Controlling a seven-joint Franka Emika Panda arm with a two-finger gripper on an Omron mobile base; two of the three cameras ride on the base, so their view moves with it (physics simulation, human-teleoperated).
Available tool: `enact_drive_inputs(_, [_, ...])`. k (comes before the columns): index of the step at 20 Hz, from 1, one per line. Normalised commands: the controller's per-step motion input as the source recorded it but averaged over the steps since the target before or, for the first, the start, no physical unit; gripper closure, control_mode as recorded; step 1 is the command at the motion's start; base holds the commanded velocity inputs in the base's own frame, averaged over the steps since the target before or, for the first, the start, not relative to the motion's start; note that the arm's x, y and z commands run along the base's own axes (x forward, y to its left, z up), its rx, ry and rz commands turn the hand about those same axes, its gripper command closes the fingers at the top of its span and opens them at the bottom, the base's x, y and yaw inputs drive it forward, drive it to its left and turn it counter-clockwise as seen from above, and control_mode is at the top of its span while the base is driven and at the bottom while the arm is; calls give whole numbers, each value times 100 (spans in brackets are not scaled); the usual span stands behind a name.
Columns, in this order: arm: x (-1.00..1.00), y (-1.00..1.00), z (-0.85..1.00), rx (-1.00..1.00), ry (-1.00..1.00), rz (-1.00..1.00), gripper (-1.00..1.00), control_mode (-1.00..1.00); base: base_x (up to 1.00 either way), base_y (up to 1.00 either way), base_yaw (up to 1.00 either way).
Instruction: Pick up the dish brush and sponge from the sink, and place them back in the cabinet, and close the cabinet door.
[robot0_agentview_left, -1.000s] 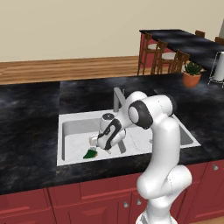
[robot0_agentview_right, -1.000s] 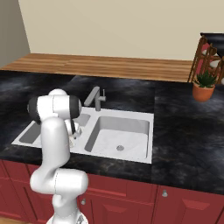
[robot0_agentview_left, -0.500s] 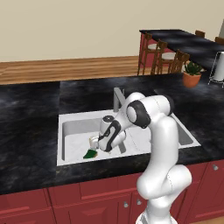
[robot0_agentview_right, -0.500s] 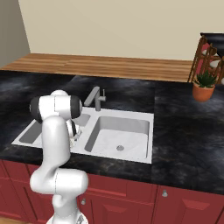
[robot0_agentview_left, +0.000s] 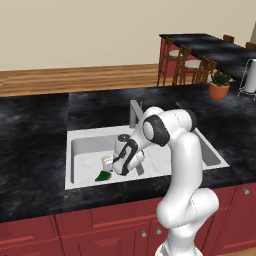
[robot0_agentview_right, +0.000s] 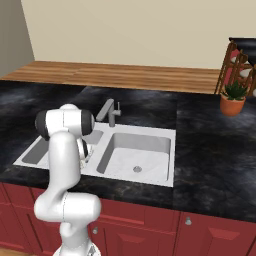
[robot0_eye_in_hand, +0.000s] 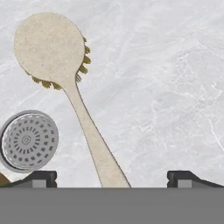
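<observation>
Left base view: black counter (robot0_agentview_left: 35, 145) around white sink (robot0_agentview_left: 80, 137), arm bent down into left basin, gripper (robot0_agentview_left: 116, 167) low over basin floor. Brush (robot0_agentview_left: 106, 162) and green sponge (robot0_agentview_left: 104, 176) close together at basin's front, just beside gripper. Cabinet and its door out of frame, so a long carry afterwards.

Hand view: gripper (robot0_eye_in_hand: 112, 177) spread fully wide, holding nothing, tips straddling lower end of brush (robot0_eye_in_hand: 72, 92) handle. Brush flat on basin floor, round head far from tips, handle running back between them, about midway. Drain (robot0_eye_in_hand: 28, 140) just beside handle.

Risks, judged from this:
- Thin handle lying flat: without dropping lower, tips likely to close above it and slip over; dropping too far, scrape on basin floor.
- Grip near handle's end, head heavy: likely droop or swing once lifted, possible drop on way to cabinet.
- Sponge close by: possible nudge during closing, awkward second pick.
</observation>
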Motion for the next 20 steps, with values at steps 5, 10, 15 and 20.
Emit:
enact_drive_inputs(5, [6,0,-11,0,0,0,-100,-100,0,0,0])
enact_drive_inputs(10, [10,1,-9,0,0,0,-100,-100,0,0,0])
enact_drive_inputs(15, [3,0,-7,0,0,0,100,-100,0,0,0])
enact_drive_inputs(20, [0,0,-1,0,0,0,100,-100,0,0,0])
